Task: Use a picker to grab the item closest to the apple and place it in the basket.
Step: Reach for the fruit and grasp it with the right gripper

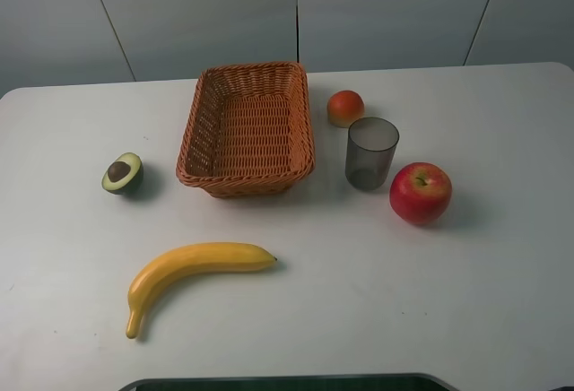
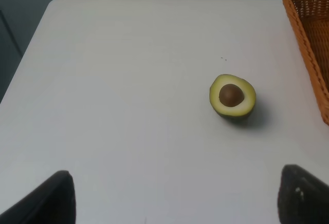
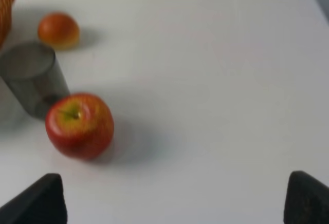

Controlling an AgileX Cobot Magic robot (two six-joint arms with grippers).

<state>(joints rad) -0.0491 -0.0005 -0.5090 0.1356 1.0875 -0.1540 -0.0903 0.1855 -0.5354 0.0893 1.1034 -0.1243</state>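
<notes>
- Smoky grey translucent cup (image 1: 371, 152): upright, mouth up, on plain white tabletop (image 1: 466, 301).
- Stands just beside round red apple with yellow-green patch around its stem (image 1: 420, 193), nearer to it than any other item. Touching or a hair apart: cannot tell.
- Sits between that apple and small orange-red round fruit (image 1: 345, 108), which lies farther back on the table.
- Also close to the right wall of rectangular woven orange-brown wicker basket (image 1: 247, 128), but clear of it.
- Halved green avocado with brown pit (image 1: 122, 173): cut face up, left of the basket and apart from it.
- Curved yellow banana (image 1: 193, 272): flat on the table in front of the basket, stem end toward the near left, well apart from cup and apple.
- Left gripper (image 2: 177, 203): spread wide, dark fingertips (image 2: 51, 201) at opposite edges of its wrist view, only bare table between them, nothing held. Faces the avocado, with a corner of the basket off to one side.
- Right gripper (image 3: 172, 203): likewise opened wide, dark fingertips (image 3: 38, 201) far apart, gripping nothing. Faces the apple, with the cup just behind it and the orange-red fruit beyond; view somewhat blurred.
- Cup well clear of both sets of fingertips.
</notes>
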